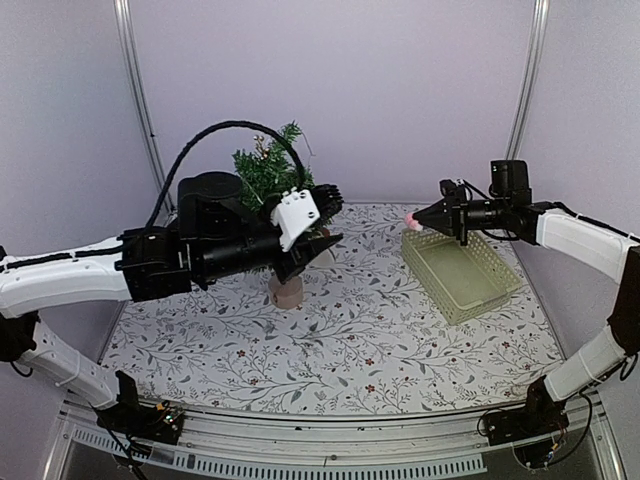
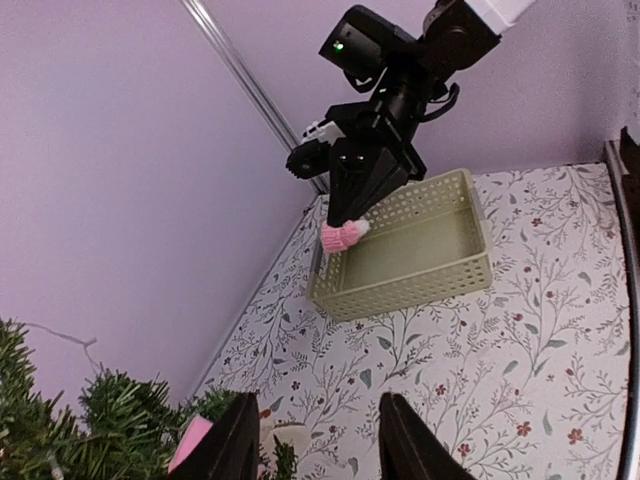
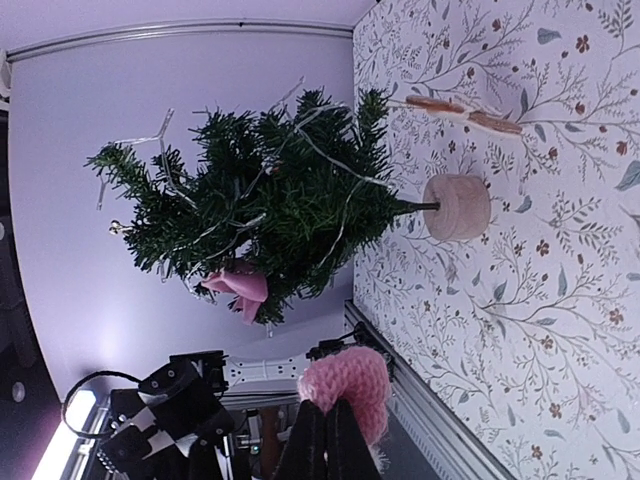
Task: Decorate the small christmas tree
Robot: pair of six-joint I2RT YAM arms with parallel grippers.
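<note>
The small christmas tree (image 1: 266,166) stands at the back middle on its pale round base (image 1: 287,291), with a thin wire strung through the branches. A pink ornament (image 3: 240,288) hangs in the tree (image 3: 270,195). My left gripper (image 1: 322,224) is open with nothing between the fingers (image 2: 240,440), right beside the tree (image 2: 90,420). My right gripper (image 1: 418,219) is shut on a pink knitted hat ornament (image 3: 348,388). It holds the hat (image 2: 343,236) in the air above the far left corner of the basket (image 1: 462,272).
The pale green mesh basket (image 2: 400,290) sits at the right on the floral tablecloth. Two wooden pieces (image 3: 465,112) lie on the cloth behind the tree base (image 3: 455,207). Purple walls close off the back and both sides.
</note>
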